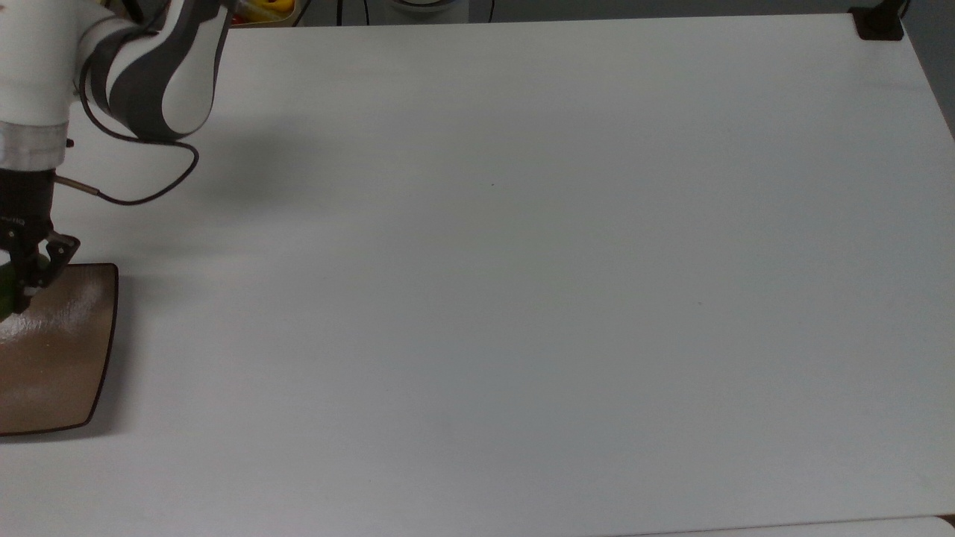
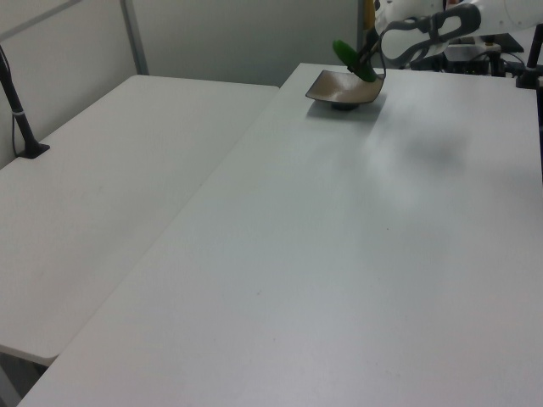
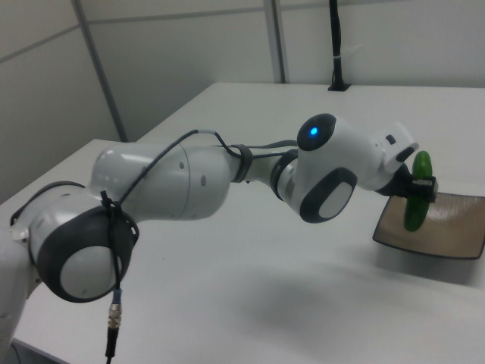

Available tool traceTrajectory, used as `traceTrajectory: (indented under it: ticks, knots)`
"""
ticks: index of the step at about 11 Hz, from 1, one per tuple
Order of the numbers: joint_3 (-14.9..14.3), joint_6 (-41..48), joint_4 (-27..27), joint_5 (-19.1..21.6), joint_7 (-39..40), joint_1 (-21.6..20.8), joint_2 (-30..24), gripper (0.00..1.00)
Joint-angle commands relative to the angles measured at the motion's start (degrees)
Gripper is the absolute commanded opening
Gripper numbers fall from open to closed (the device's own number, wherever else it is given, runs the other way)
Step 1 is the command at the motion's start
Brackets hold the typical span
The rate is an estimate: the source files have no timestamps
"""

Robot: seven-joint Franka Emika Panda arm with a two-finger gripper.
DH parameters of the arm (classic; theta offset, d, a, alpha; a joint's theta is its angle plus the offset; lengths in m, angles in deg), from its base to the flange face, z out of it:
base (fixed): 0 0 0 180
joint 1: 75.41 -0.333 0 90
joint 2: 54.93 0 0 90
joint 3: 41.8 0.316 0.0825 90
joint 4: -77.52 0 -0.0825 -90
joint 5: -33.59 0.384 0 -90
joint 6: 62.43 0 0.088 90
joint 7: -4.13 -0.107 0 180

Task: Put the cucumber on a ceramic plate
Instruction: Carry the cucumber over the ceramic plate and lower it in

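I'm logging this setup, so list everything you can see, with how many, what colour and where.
cucumber: one, dark green, held in the gripper above the plate, tilted, apparently not resting on it.
ceramic plate: one, glossy tan-brown square with a dark rim, at the top view's left edge of the table.
table: one, white, under the plate.
second table: one, white, adjoining on the left view's left.
black post: one, standing on the second table at the left view's left edge.
black mount: one, at the top view's upper right table corner.
cable: one, black, looping off the arm.
robot arm: one, white and grey, reaching to the plate.
gripper: one, black, shut on the cucumber.
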Motion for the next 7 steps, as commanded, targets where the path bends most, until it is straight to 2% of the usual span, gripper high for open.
traceTrajectory:
  ticks: [1, 3, 5, 6, 7]
  knots:
    - [-0.12, -5.08, 4.53, 0.52, 0.61, -0.61, 5.46, 0.22]
    - [-0.12, -7.29, 5.67, 0.43, 0.7, -0.7, 7.66, 0.32]
    - [-0.2, -7.3, 6.03, 0.43, 0.7, -0.79, 8.46, 0.52]
    - [-0.12, -7.39, 6.03, 0.43, 0.7, -0.79, 8.55, 0.65]
    - [-0.12, -7.39, 5.94, 0.43, 0.7, -0.79, 8.55, 0.72]
